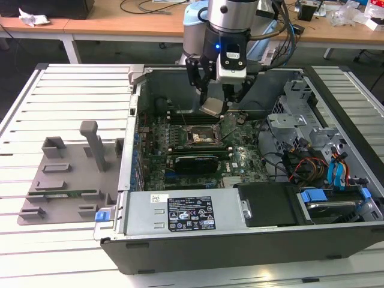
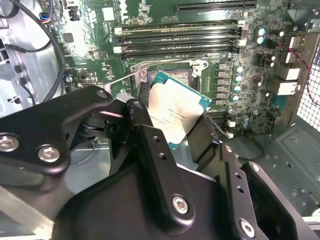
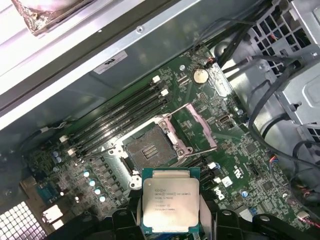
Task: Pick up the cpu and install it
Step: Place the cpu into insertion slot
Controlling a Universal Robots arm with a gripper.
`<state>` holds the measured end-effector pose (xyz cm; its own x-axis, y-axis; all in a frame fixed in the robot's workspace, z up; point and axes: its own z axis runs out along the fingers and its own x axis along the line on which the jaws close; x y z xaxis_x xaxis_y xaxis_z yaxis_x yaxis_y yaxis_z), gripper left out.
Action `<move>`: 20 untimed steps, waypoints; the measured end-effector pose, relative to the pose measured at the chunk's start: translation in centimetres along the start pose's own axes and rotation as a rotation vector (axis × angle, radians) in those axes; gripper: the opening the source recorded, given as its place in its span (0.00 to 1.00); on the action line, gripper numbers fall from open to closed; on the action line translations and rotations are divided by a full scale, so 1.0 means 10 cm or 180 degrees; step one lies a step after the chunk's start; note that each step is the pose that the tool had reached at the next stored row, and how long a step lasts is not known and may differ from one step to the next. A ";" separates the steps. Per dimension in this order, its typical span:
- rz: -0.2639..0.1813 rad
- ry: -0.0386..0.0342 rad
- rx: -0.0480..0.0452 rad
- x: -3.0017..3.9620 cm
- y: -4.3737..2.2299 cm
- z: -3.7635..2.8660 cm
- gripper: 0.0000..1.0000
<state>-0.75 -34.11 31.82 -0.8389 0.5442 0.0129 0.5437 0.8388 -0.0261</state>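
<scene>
My gripper point(image 1: 214, 101) is shut on the cpu point(image 1: 213, 107), a small square chip with a pale silver top. It hangs tilted above the motherboard inside the open computer case point(image 1: 180, 213). Below and slightly toward the exterior view's left lies the dark square socket point(image 1: 200, 137), its metal frame open. In the second wrist view the cpu point(image 2: 175, 112) sits between the black fingers point(image 2: 139, 117), just short of the socket point(image 2: 172, 76). The first wrist view has the cpu point(image 3: 170, 200) held flat side up, with the socket point(image 3: 148, 149) beyond it.
A long black card point(image 1: 192, 162) lies on the board near the socket. Memory slots point(image 2: 177, 37) run beside the socket. Cables and drive bays point(image 1: 312, 165) crowd the case's right end. A grey fixture plate point(image 1: 66, 180) with upright holders sits on the slatted table at the exterior view's left.
</scene>
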 end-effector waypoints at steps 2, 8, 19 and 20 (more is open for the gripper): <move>0.0100 -0.0004 0.0009 0.000 0.000 0.000 0.55; 0.0266 -0.0009 0.0022 0.000 0.000 0.000 0.55; 0.0825 -0.0004 0.0033 0.000 0.000 0.000 0.55; 0.0869 -0.0003 0.0034 0.000 0.000 0.001 0.55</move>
<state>-0.75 -34.11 31.81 -0.6613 0.7501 0.0029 0.7495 0.6609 -0.0389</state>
